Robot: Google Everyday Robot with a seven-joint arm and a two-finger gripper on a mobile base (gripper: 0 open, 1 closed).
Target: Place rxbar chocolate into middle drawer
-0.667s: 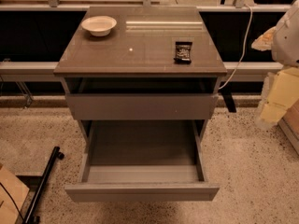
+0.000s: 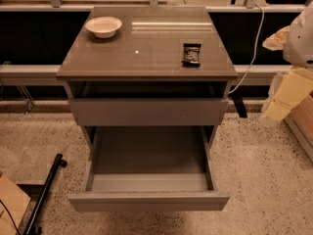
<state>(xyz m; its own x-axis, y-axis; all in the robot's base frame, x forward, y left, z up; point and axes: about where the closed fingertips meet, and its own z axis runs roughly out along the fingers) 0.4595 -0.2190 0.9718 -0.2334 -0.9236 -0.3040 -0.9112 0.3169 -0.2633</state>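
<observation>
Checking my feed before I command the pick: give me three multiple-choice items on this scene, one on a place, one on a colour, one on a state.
1. Where does the rxbar chocolate lie?
A. on the right side of the cabinet top
B. in the bowl
C. on the floor

2. What colour is the bowl?
A. red
B. white
C. blue

3. How is the middle drawer?
A. shut
B. pulled out with a bar inside
C. pulled out, nothing in it

Key:
1 A: it lies flat, right of the bowl, and the gripper hangs beyond the cabinet top's right edge.
2 B: it is pale against the brown top.
3 C: its bare grey floor shows.
</observation>
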